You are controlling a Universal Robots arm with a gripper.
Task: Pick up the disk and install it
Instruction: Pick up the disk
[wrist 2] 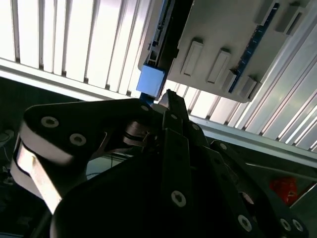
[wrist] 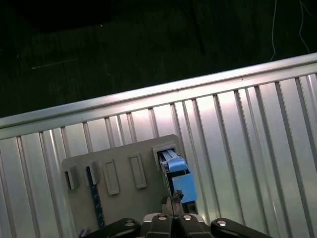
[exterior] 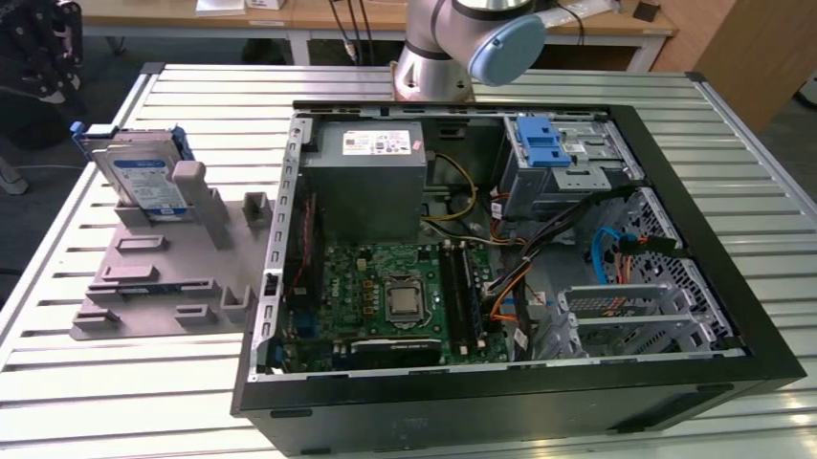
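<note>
— So, what sits on the tabletop (exterior: 753, 163)?
— An open computer case (exterior: 511, 411). At the exterior view's left of it, a grey holder (exterior: 153, 287) has the disk (exterior: 143, 177) standing upright in its slot.
— And the jaws?
— In both wrist views they are pressed together with nothing between them, just beside the disk's blue carrier (wrist: 183, 186).

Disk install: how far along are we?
Done: nothing yet. The disk stands upright in its grey holder on the table, outside the open computer case. In hand: nothing held; in the first wrist view the pincer hangs over the disk's blue carrier. Left: the pickup and the install, both not yet done.
</note>
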